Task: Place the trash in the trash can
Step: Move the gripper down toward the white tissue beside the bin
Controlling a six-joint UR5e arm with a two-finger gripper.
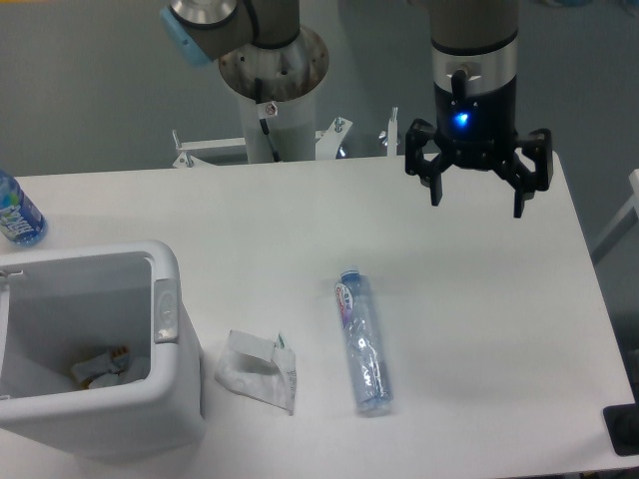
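A crumpled white wrapper (258,371) lies on the table just right of the trash can (170,399), a large white bin at the front left with a grey latch on its right wall. A slim clear bottle (362,341) with a blue-white label lies on its side right of the wrapper, cap pointing toward the back. My gripper (477,202) hangs open over the back right of the table, well above and beyond the bottle, with nothing between its fingers. Some crumpled scraps (98,367) lie inside the bin.
A vivid blue bottle (17,215) stands at the table's far left edge, behind the bin. The arm's base column (275,110) rises behind the table's back edge. A dark object (624,431) sits past the front right corner.
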